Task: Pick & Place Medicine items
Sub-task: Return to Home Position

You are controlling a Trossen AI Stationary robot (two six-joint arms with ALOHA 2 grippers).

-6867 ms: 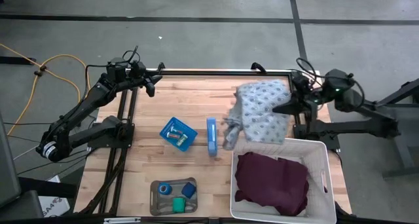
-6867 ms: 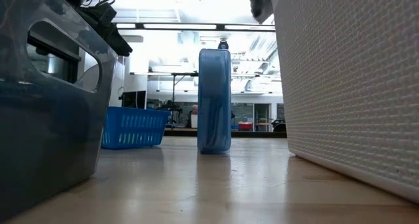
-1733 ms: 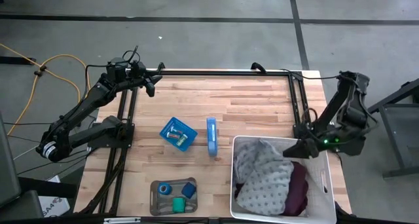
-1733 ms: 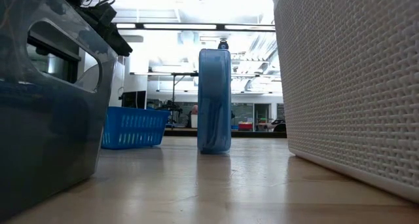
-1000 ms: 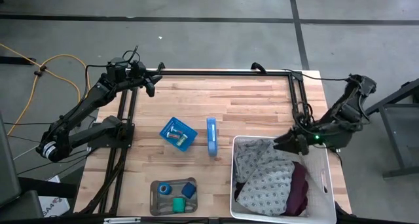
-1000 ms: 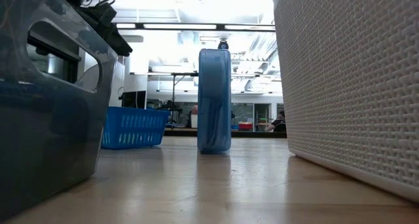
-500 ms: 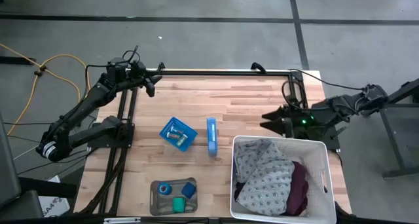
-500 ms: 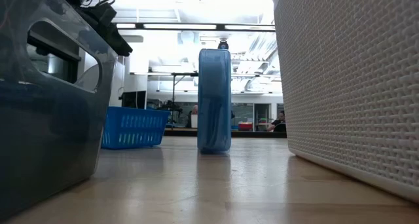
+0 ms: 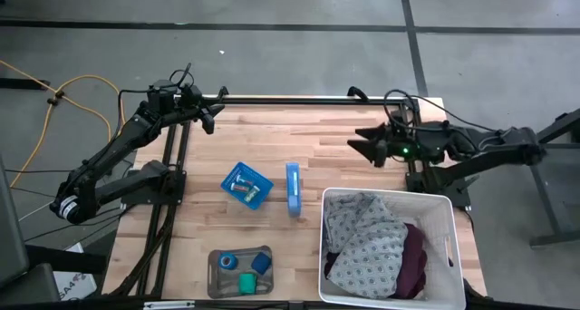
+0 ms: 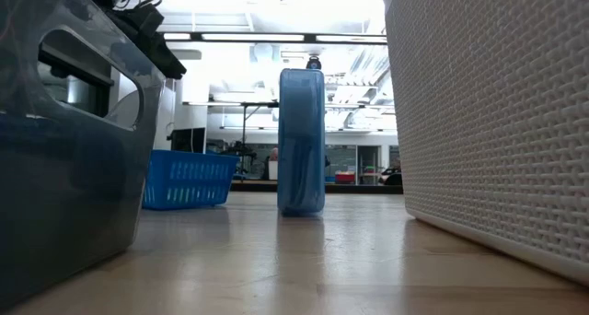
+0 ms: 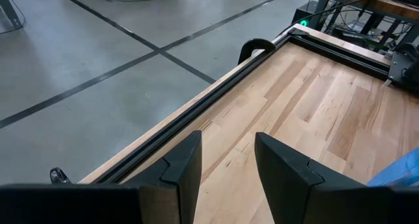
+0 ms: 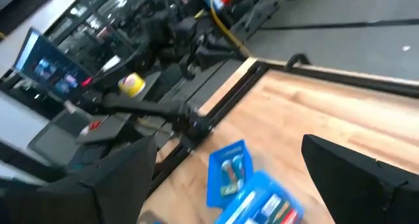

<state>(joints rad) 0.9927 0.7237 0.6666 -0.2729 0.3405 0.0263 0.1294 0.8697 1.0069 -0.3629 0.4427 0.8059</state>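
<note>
Grey tray [image 9: 211, 274] with medicine items [image 9: 246, 280] at the bench's [image 9: 308, 133] near edge, left half.
We are holding left gripper [image 9: 216, 109] and right gripper [image 9: 360, 145] toward the far edge, fingers spread and empty; the tray is lying on the left arm's side.

high: overhead, down | low: table-level, close | shared: blue bin [image 9: 265, 191], likely

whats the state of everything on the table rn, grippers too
left gripper: open, empty
right gripper: open, empty
white bin: holds patterned gown over purple scrubs
blue bin: holds small items
blue case: standing on edge
grey tray: holds blue roll, green roll, blue block
</note>
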